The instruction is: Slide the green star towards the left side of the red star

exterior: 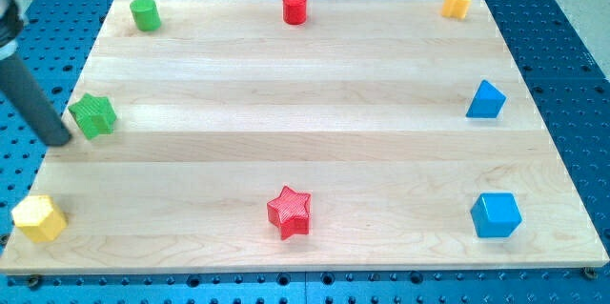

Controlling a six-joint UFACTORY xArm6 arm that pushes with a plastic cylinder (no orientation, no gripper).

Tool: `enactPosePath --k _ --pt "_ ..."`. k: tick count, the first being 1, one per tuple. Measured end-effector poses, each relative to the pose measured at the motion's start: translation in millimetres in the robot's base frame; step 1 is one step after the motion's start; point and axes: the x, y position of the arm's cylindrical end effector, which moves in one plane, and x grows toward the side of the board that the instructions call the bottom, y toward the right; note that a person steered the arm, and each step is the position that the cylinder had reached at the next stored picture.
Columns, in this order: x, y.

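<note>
The green star lies near the board's left edge, about mid-height in the view. The red star lies near the view's bottom, around the middle of the board, well to the right of and below the green star. My tip is at the board's left edge, just left of and slightly below the green star, close to it or touching it. The dark rod slants up to the view's top left.
A green cylinder, a red cylinder and a yellow block stand along the top edge. A blue triangular block and a blue cube are at the right. A yellow block is at the bottom left corner.
</note>
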Motion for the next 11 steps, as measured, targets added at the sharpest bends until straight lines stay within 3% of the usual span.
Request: enactPosePath --k 1,3,5,6,7,8,9,11 --pt "-16 65" --pt "-8 80" --pt "-58 37" --pt "-60 96" --pt "6 149" --pt "41 183" --pt "59 159" --pt "80 177"
